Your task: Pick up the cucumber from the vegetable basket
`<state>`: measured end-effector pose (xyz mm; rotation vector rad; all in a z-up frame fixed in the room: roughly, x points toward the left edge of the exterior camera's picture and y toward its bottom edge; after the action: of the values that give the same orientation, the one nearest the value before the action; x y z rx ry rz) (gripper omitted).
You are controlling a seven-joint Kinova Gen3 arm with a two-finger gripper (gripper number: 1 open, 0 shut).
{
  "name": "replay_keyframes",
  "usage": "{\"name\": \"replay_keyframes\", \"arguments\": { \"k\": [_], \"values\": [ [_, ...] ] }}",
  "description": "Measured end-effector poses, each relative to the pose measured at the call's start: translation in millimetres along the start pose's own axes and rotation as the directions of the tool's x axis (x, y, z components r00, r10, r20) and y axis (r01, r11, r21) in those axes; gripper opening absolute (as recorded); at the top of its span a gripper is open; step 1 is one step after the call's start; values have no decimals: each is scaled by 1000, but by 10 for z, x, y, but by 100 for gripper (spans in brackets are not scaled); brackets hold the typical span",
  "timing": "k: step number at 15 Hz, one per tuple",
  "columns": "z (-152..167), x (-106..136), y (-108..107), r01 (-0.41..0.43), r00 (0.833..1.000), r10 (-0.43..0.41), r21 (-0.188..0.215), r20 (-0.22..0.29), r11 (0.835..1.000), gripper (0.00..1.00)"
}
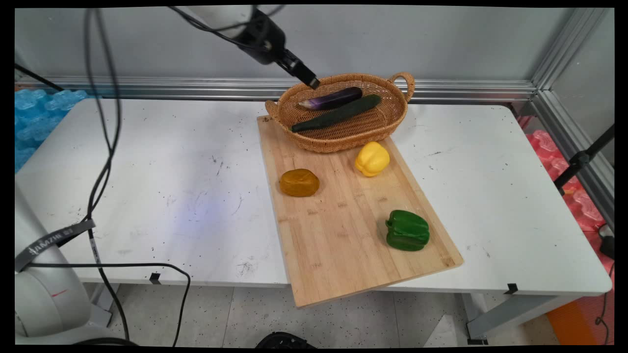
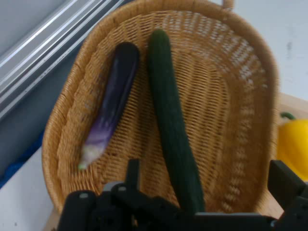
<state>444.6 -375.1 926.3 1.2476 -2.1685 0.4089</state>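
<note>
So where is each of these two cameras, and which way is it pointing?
Main view: fixed above the table's near side, looking down across it at the wall; the arm and gripper enter from the upper left, over the basket.
Hand view: mounted on the hand, looking along the gripper into the basket; its black linkage and open fingers rise from the bottom.
Both show: basket, eggplant, cucumber, yellow pepper.

Colours on and around the board

My black gripper (image 1: 311,81) sits over a tan woven basket (image 1: 382,128). Inside: an aubergine (image 1: 329,99), dark purple fading to pale lilac-white at one end, and a dark green cucumber (image 1: 336,113). Pale wood cutting board (image 1: 338,235) carries a yellow pepper (image 1: 372,159), green pepper (image 1: 407,230), amber-brown lump (image 1: 299,183). White, black-speckled table (image 1: 162,186).
</note>
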Motion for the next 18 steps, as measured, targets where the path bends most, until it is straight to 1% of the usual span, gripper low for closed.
{"name": "replay_keyframes", "arguments": {
  "k": [2, 6, 10, 14, 18],
  "values": [
    [215, 72, 5, 12, 1000, -12, 14, 14, 1000, 100],
    [800, 224, 65, 33, 998, -34, 32, 59, 999, 100],
    [1287, 304, 122, 39, 993, -44, 49, 108, 998, 100],
    [1617, 347, 153, 48, 988, -57, 68, 142, 997, 100],
    [1870, 376, 183, 52, 983, -66, 83, 171, 995, 100]
  ]
}}
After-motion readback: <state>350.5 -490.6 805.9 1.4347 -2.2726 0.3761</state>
